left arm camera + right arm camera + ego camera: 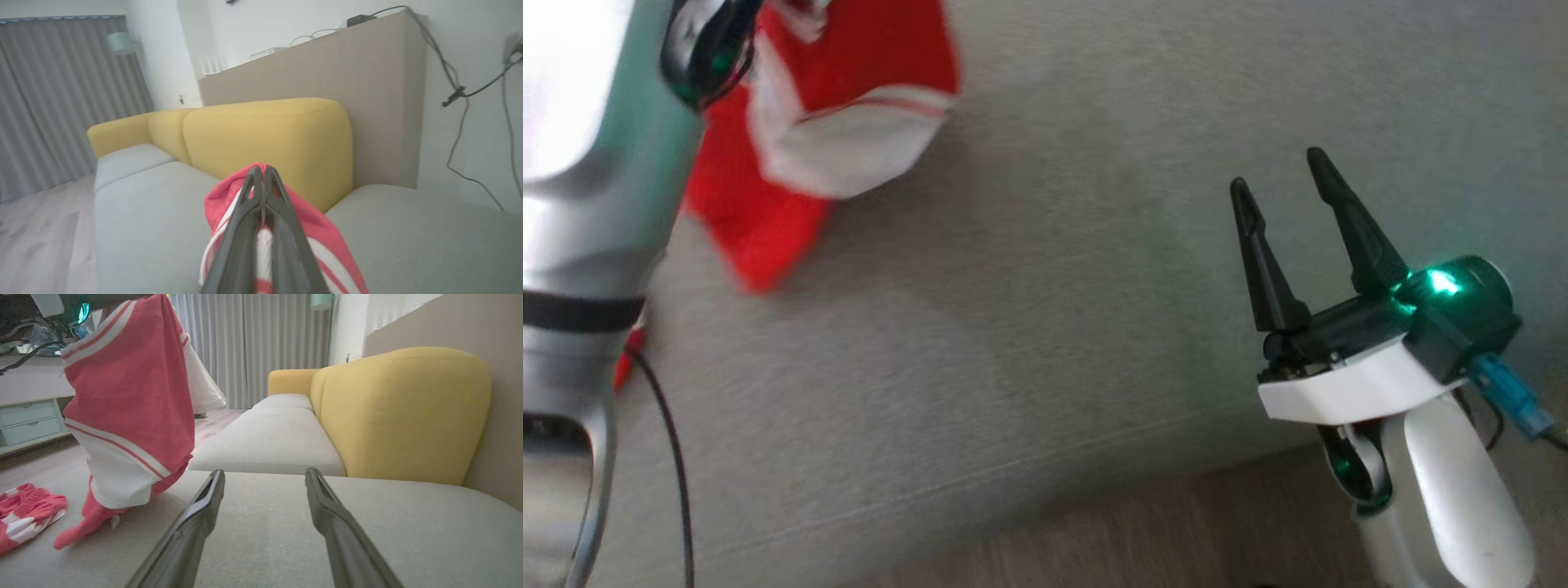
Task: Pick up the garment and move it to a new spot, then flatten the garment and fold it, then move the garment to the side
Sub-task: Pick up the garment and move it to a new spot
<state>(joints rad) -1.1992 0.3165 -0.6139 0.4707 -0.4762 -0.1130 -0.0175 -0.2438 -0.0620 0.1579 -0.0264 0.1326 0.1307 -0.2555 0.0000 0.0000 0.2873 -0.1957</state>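
A red garment [849, 122] with white panels and stripes hangs from my left gripper [739, 37] at the top left of the head view. In the left wrist view the left gripper [261, 170] is shut, with the garment [327, 241] pinched between its dark fingers. The right wrist view shows the garment [130, 396] dangling at the left, its lowest red end touching the grey seat cushion [265, 539]. My right gripper [1278, 175] stands open over the cushion at the right, well apart from the garment. Nothing lies between the right gripper's [264, 473] fingers.
A second red and white cloth [24, 510] lies crumpled on the cushion at the far left. A yellow backrest [400, 412] rises behind the seat, with a beige panel [367, 73] and hanging cables [461, 94] beyond. Wooden floor [1176, 531] borders the cushion's near edge.
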